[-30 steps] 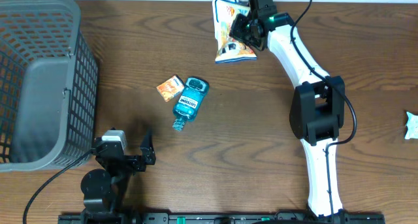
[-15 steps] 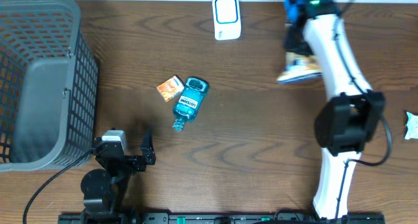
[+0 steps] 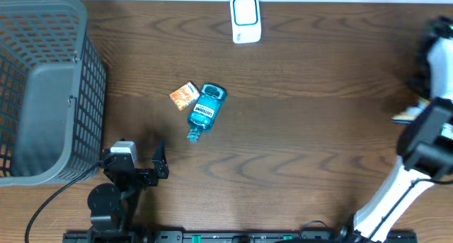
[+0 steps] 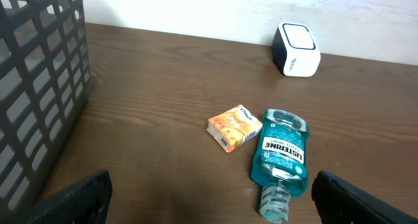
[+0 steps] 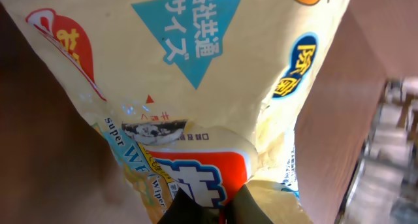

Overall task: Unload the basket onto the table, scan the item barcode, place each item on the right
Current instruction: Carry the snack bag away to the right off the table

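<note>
So, the biggest thing here is the dark brown wooden table point(image 3: 297, 130), and after that the grey plastic mesh basket point(image 3: 95, 94) parked on its left end. The white right arm point(image 3: 396, 193) runs up the far right edge of the overhead view, and its gripper point(image 5: 219, 208) is clenched on the task item, a yellow plastic packet with Japanese print and a red and blue label point(image 5: 196, 87). That packet fills pretty much the whole right wrist view, with the dark fingertips pinching its bottom edge. From overhead you only get a sliver of it at the right edge, well apart from the scanner. The black left arm point(image 3: 117, 183) sits low at the near edge just beside the basket, and its gripper point(image 4: 209, 188) is spread wide with nothing between the fingers point(image 4: 78, 198). In the middle of the table there's a blue see-through Listerine mouthwash bottle point(image 3: 204, 112) lying on its side, cap pointing toward the near edge. The white box-shaped barcode scanner with the blue-rimmed face point(image 3: 245, 19) stands at the far edge. Smallest is a little orange cardboard carton point(image 3: 185, 95) just beside the bottle's base, on the basket side.
</note>
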`<state>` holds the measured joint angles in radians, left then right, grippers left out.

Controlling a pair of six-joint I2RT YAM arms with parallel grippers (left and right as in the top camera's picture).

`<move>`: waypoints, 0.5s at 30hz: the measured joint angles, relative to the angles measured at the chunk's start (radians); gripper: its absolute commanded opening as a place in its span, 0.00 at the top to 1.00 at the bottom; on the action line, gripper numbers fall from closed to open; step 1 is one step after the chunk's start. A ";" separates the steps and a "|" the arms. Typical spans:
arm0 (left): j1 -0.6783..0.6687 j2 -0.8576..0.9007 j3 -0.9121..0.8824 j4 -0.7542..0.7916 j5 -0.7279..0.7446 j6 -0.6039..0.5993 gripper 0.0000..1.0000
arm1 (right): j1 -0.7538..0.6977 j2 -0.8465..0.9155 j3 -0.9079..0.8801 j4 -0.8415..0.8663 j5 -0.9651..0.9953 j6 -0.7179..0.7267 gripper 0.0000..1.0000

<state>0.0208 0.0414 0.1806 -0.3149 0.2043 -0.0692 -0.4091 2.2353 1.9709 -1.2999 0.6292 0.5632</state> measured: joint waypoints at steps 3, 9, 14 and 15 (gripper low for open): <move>0.000 0.000 0.000 0.000 0.000 0.000 0.02 | -0.115 0.000 -0.035 0.089 -0.002 -0.005 0.63; 0.000 0.000 0.000 0.000 0.000 0.000 0.02 | -0.282 0.000 -0.043 0.167 -0.124 -0.006 0.01; 0.000 0.000 0.000 0.000 0.000 0.000 0.02 | -0.388 0.000 -0.043 0.116 -0.360 -0.038 0.01; 0.000 0.000 0.000 0.000 0.000 0.000 0.02 | -0.405 0.000 -0.043 0.096 -0.406 -0.045 0.01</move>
<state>0.0208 0.0414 0.1806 -0.3145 0.2043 -0.0692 -0.8143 2.2356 1.9278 -1.2041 0.2230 0.5186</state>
